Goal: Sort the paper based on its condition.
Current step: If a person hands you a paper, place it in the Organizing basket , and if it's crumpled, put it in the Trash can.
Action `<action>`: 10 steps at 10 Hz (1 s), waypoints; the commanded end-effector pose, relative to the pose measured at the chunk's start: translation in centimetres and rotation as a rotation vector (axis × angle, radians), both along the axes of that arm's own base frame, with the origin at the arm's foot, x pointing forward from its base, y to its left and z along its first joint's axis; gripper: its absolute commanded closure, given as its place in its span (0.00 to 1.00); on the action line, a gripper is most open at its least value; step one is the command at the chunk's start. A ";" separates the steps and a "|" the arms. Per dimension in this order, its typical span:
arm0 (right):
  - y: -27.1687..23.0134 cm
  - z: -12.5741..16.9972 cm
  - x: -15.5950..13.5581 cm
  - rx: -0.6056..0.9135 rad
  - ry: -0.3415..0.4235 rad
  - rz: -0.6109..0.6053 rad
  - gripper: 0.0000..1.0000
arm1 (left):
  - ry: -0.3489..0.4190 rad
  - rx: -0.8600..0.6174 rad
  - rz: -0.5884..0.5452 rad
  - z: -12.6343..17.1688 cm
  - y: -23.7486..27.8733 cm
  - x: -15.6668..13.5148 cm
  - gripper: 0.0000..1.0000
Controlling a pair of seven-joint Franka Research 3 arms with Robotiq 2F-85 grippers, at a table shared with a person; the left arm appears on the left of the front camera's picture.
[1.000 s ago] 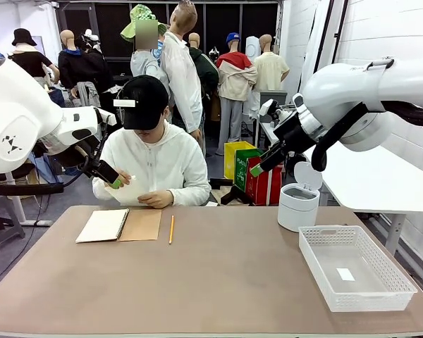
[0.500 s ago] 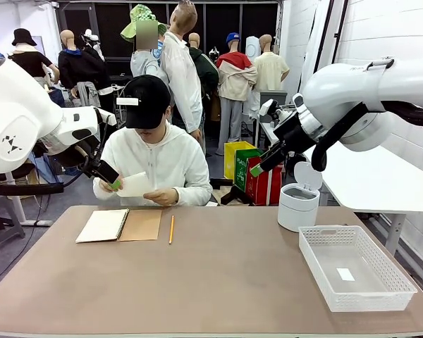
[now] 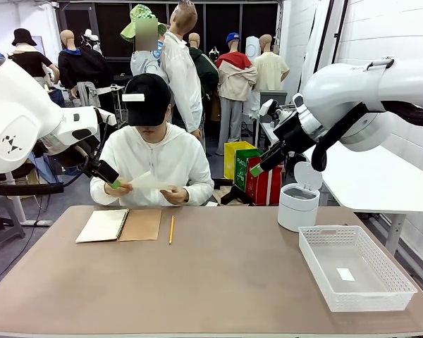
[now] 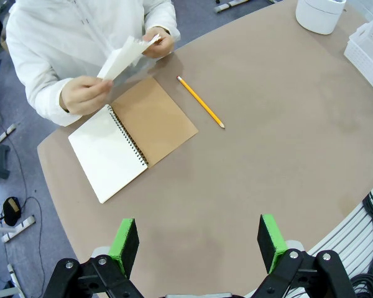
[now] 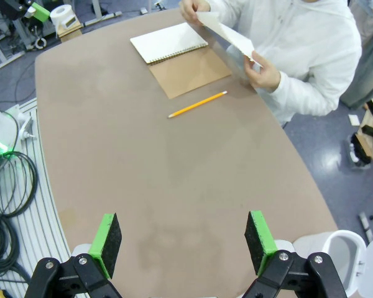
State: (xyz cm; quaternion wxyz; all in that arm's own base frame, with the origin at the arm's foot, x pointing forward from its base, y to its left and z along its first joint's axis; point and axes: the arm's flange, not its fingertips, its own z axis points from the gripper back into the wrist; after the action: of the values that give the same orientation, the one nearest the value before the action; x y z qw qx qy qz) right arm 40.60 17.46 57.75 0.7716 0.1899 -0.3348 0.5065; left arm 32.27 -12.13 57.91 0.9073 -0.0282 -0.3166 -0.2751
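A person at the far side of the table holds one loose white sheet of paper [image 3: 149, 182] in both hands, above the table's far edge; the sheet [image 4: 125, 56] shows in the left wrist view and again as paper [image 5: 227, 36] in the right wrist view. My left gripper [image 3: 110, 177] hangs raised at the far left, close beside the person's hand, open and holding nothing [image 4: 199, 239]. Raised high over the right side, my right gripper [image 3: 262, 162] is open as well, its green pads wide apart [image 5: 183, 242].
An open spiral notebook [image 3: 120, 224] with a brown cover lies at the far left, a yellow pencil [image 3: 171, 229] beside it. A white basket [image 3: 354, 266] holding a small white slip stands at the right. A small white lidded bin [image 3: 298, 203] stands behind it.
The person has raised the sheet and flattened it out between both hands. Neither arm has moved.
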 end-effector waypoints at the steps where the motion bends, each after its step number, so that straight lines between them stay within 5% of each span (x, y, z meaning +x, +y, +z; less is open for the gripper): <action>1: 0.1 -0.1 0.2 -0.001 -0.001 -0.007 0.00 | -0.002 -0.006 0.001 0.0 0.1 0.0 0.00; 10: 0.1 -0.1 0.2 -0.001 -0.001 -0.007 0.00 | -0.002 -0.006 0.001 0.0 0.1 0.0 0.00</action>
State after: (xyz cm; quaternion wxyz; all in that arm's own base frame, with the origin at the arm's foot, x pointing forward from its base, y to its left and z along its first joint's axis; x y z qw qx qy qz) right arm 40.60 17.46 57.75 0.7716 0.1899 -0.3348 0.5065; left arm 32.27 -12.13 57.91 0.9073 -0.0282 -0.3166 -0.2751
